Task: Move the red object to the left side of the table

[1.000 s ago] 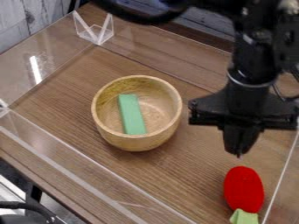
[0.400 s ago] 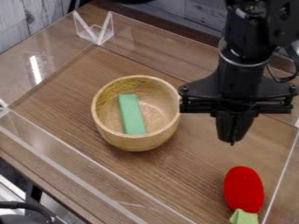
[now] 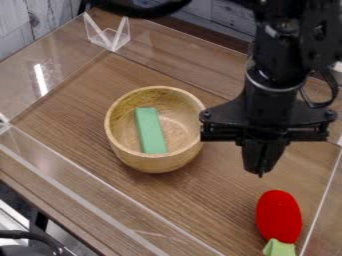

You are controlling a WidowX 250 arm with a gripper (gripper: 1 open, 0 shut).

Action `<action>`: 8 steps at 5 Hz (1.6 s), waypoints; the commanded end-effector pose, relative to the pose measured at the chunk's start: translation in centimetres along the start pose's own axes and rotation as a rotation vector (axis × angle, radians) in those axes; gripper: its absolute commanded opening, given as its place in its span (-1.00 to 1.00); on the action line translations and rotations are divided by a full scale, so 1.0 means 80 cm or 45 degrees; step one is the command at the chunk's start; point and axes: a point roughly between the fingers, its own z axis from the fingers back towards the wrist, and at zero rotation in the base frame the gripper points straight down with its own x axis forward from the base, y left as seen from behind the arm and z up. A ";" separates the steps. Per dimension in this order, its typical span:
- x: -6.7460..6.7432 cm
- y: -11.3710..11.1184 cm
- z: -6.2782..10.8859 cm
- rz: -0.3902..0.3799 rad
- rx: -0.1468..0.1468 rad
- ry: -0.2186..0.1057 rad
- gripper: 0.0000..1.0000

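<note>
Since a second ago the black arm has slid only slightly left across the picture, and the gripper (image 3: 262, 160) still hangs near the bowl's right rim; nothing else has shifted. Its dark fingers come together in one narrow downward point with no gap between them: closed, and holding nothing. How high that tip hangs over the wood is hard to judge from this single angle, and the arm's upper part is cut off by the top edge.

Low at the right lies the red object (image 3: 279, 214), a rounded, matte oblong with a pale green stub at its lower end; the stub runs off the bottom edge, so its shape is not fully seen. It rests on the table (image 3: 80, 100), a brown wood-grain surface, well apart from the gripper tip.

Left of the gripper stands the wooden bowl (image 3: 122, 132), round, thick-walled and pale, with a flat green block (image 3: 150, 130) lying lengthwise inside. Low clear acrylic walls (image 3: 54, 165) edge the tabletop, showing mostly as pale lines and glare. A small clear folded piece (image 3: 108, 33) stands at the far edge; what it is cannot be told. Pale grey planks show in the background.
</note>
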 end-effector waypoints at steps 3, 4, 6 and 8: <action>-0.019 -0.044 -0.001 0.140 -0.046 0.001 -1.00; -0.018 -0.060 -0.003 0.132 -0.055 0.008 -1.00; -0.024 -0.059 -0.021 0.154 -0.034 0.018 -1.00; -0.026 -0.047 -0.026 0.155 -0.035 0.021 -1.00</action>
